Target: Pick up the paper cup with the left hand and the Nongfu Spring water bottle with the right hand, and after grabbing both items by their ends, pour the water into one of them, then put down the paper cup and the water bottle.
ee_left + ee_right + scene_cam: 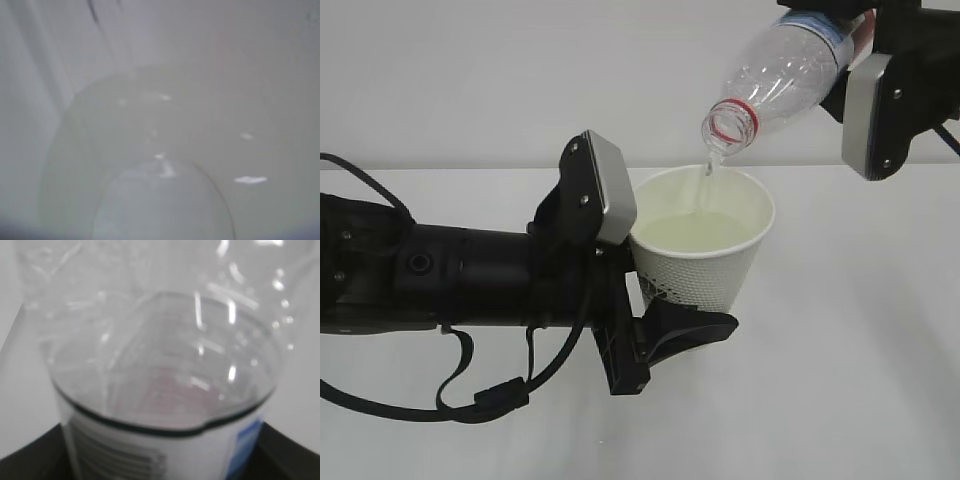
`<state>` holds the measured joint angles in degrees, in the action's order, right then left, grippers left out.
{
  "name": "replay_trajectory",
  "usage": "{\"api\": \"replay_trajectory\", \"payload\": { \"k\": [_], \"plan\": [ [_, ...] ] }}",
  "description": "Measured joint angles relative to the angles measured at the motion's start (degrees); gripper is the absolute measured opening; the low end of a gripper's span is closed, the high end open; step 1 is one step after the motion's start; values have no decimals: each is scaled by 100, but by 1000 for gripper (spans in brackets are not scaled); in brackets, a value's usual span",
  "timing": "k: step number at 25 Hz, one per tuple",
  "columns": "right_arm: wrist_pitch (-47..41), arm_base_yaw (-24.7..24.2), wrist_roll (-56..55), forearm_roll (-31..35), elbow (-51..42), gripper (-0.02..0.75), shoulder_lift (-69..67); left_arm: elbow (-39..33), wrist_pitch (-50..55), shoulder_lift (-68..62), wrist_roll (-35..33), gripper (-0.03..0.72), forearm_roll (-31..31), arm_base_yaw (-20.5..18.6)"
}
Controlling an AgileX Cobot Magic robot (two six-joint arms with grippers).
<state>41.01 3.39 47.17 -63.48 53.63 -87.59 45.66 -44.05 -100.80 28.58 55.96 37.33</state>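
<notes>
Fingers (685, 325) of the left hand (665, 300) are seen clamped about one paper cup (705, 250) at the frame's middle, held upright above the white bench (860, 400). One clear bottle (780, 75), gripped near its base by the right hand (880, 90) at upper right, is tilted mouth-down over the cup's rim. One thin stream of water (705, 185) is seen falling into the cup, which is well filled.

A long, thick matte black left robot arm (430, 275) carries a silver-grey square block with small screws (610, 190), loose black looping cables (470, 395) and a black end effector (665, 300). The right black end effector (820, 30) bears a silver-grey rectangular block (870, 115).
</notes>
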Motion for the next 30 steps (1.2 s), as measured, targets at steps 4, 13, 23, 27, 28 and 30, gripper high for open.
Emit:
{"api": "replay_trajectory", "payload": {
  "k": [4,13,23,27,28,30],
  "plan": [
    [0,0,0,0,0,512,0,0,0,0,0,527,0,0],
    [0,0,3,0,0,512,0,0,0,0,0,527,9,0],
    [14,0,-452,139,35,512,13,0,0,0,0,527,9,0],
    [39,0,-800,139,35,512,13,0,0,0,0,527,9,0],
    [46,0,-913,139,35,512,13,0,0,0,0,527,9,0],
    [51,0,-1134,139,35,512,13,0,0,0,0,527,9,0]
  ]
}}
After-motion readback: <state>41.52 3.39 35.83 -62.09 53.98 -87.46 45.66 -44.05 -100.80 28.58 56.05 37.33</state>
